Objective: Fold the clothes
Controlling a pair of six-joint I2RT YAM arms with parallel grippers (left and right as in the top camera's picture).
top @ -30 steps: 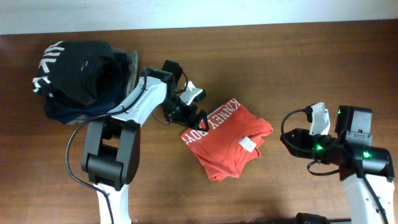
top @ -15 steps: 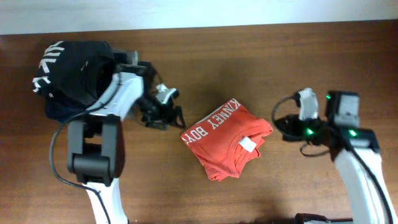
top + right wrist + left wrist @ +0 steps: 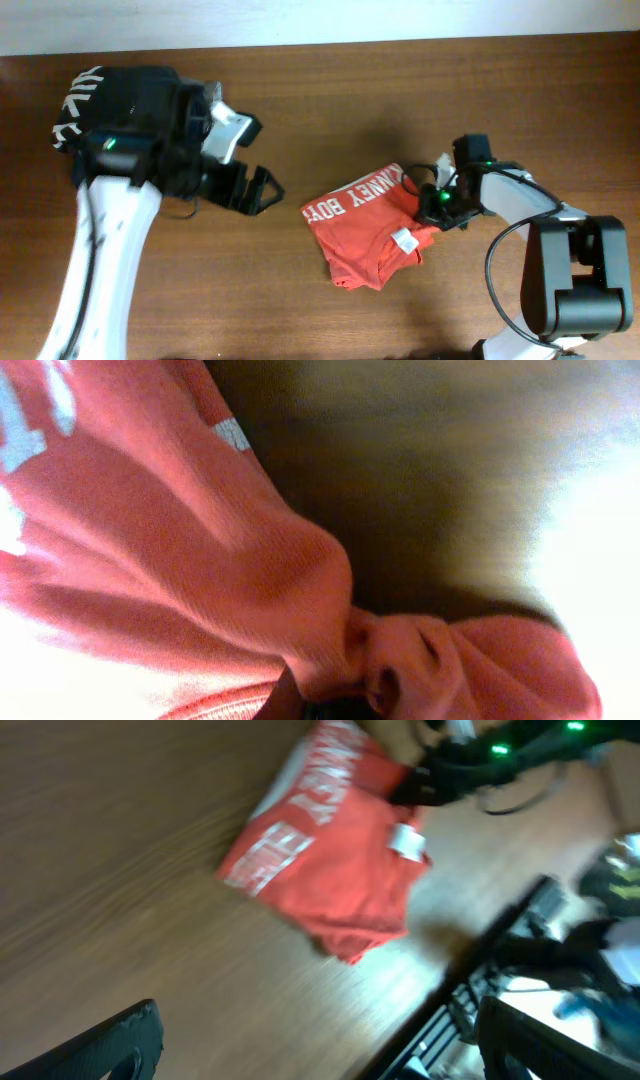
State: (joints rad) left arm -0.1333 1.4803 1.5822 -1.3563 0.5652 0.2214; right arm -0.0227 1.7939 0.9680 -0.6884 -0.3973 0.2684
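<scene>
Orange-red T-shirt (image 3: 365, 235) lies loosely bunched near the middle of the desk (image 3: 400, 90), a little toward its right edge, white lettering facing up. The right gripper (image 3: 432, 198) is clamped on the T-shirt's right side — fabric bunches between its jaws. The left gripper (image 3: 262, 190) hangs wide open left of the T-shirt, apart from it, beside the black garment (image 3: 120, 105) at the far left corner.

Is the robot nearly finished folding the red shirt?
Not yet, it seems. Done: little yet; the orange-red T-shirt still lies in a loose, crumpled heap, lettering up. In hand: the right gripper has its fingers shut on the shirt's bunched right edge, while the left gripper hangs open beside the dark clothes pile. Left: probably spreading the shirt out and folding it.
</scene>
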